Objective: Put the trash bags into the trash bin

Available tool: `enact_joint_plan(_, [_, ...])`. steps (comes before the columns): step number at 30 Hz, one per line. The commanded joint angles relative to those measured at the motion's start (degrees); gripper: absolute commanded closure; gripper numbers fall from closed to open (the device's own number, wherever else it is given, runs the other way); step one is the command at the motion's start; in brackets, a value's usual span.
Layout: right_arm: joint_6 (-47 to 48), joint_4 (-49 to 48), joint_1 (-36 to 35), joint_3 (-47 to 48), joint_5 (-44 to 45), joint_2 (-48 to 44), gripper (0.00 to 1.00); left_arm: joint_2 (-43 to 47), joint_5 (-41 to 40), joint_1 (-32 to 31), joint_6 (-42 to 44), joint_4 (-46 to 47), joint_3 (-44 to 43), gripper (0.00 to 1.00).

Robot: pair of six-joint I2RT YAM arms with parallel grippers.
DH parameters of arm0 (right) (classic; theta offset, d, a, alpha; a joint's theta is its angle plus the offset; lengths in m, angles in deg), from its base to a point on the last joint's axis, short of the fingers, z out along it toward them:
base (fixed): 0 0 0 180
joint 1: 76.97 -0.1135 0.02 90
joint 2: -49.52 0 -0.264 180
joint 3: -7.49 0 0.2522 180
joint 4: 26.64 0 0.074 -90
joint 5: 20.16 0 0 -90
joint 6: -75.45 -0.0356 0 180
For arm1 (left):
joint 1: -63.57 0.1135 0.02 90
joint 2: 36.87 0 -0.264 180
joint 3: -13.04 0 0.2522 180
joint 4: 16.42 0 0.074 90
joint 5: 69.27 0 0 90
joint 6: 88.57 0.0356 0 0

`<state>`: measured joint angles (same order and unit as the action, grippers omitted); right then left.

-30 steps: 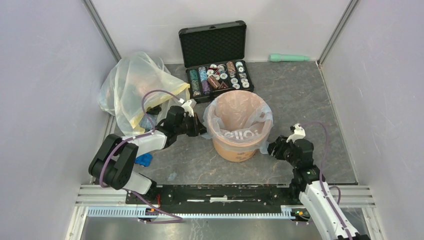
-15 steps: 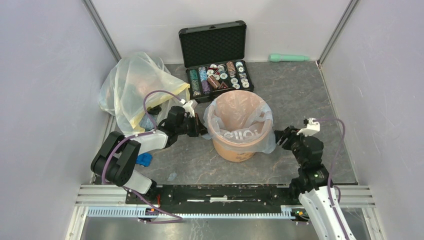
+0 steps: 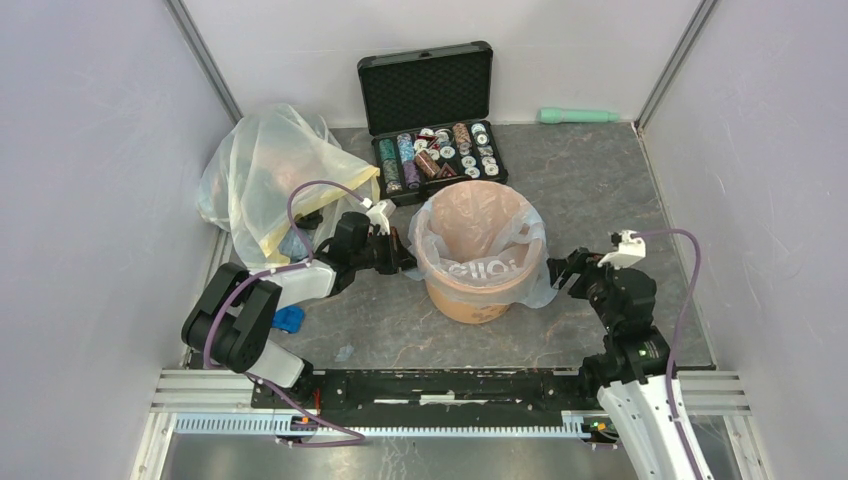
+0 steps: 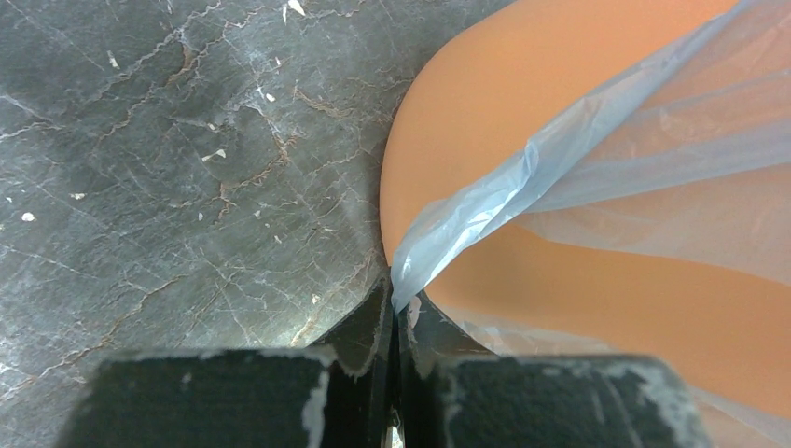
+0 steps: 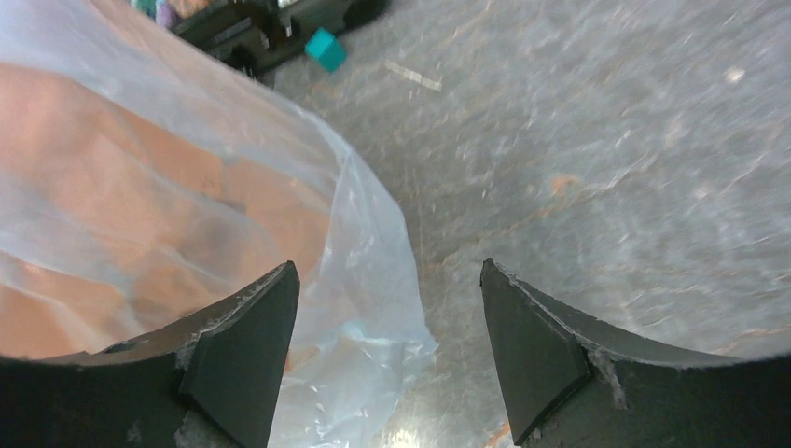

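Pale blue film is what I'm watching. The trash bag (image 3: 430, 250) already sits inside the trash bin (image 3: 478, 295) as a liner, its mouth folded out over the rim and hanging down the orange wall. The left gripper (image 4: 396, 313) is clamped on a corner of that film at the bin's left side. I judge it holds the skirt taut there so the liner cannot slip back inside while the opposite side is dressed. That arm reaches in low over the table (image 3: 600, 180), forearm near level, wrist pointing at the bin. On the bin's right side the right gripper (image 5: 387, 271) has its fingers spread wide and grips nothing, with a loose flap of the bag just ahead of the gap and a little toward the bin. Its forearm rises from the base, elbow bent, wrist tipped toward the bin's right flank — a pose that, to my eye, sets up a pinch on that sagging flap to draw it down evenly.
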<state>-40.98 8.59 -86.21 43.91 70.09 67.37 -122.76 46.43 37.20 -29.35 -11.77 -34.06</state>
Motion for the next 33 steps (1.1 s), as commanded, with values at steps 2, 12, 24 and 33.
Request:
enact_joint_plan(2, [-4.26, -3.67, 0.1, -7.12, -7.91, 3.49, 0.22, 1.55, 1.29, 0.16, -1.34, 2.77, 0.37, 0.93])
enact_joint_plan(12, [-9.66, -10.62, 0.15, -15.41, -7.8, 3.42, 0.79, 1.19, 1.11, 0.16, -1.13, 2.63, 0.33, 0.93])
enact_joint_plan(24, [-8.26, 3.16, 0.12, -6.5, 10.18, -4.72, 0.39, 1.13, 1.11, 0.17, -1.05, 2.45, 0.22, 0.93])
enact_joint_plan(33, [-2.43, -0.6, 0.12, -1.73, -6.01, -6.33, 0.26, 0.99, 1.11, 0.11, -0.99, 2.44, 0.21, 0.93])
